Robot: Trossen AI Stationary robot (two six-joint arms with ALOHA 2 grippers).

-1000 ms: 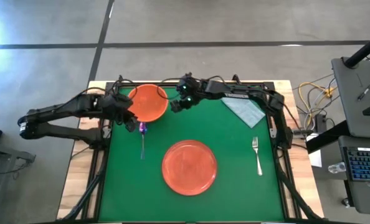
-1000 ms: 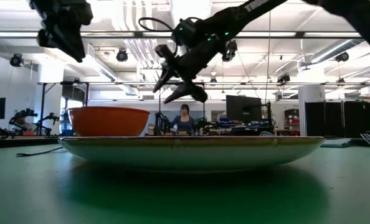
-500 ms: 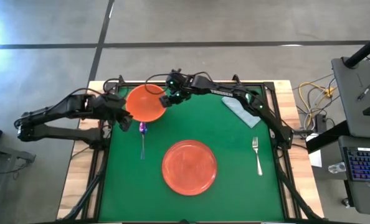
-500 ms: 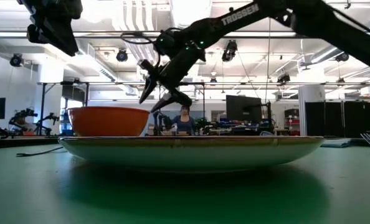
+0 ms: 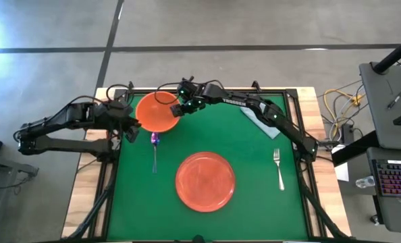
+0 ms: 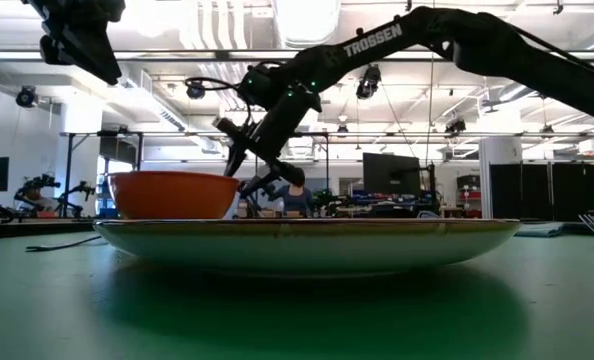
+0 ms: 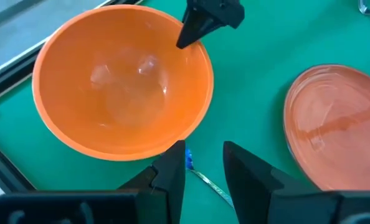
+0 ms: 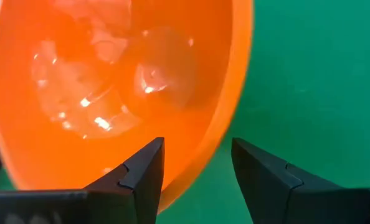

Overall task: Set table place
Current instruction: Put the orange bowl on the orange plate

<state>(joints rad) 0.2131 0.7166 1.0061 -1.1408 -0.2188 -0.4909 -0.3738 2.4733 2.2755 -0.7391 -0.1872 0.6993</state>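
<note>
The orange bowl stands on its base at the far left of the green table. My right gripper is open at the bowl's right rim. In the right wrist view one finger is inside the rim and one outside. My left gripper is open and empty. It hovers high near the bowl's left side, above the spoon's purple end. The spoon lies flat in front of the bowl. The orange plate lies near the front, and the fork lies to its right. My right gripper's fingers stand on either side of the bowl's right rim, slanting down from the table's right. I cannot tell whether either finger touches the rim. The bowl sits level on the table.
A pale blue-green folded cloth lies at the far right under my right arm. The black rail frame runs along the table's sides. Bare green top shows between the plate and the bowl. A person sits far off in the room behind.
My right gripper has gone toward the table's left edge and down, from open air right of the bowl to the bowl's right rim, staying open. My left gripper has drawn back a little toward the table's left edge. The bowl has kept its place.
</note>
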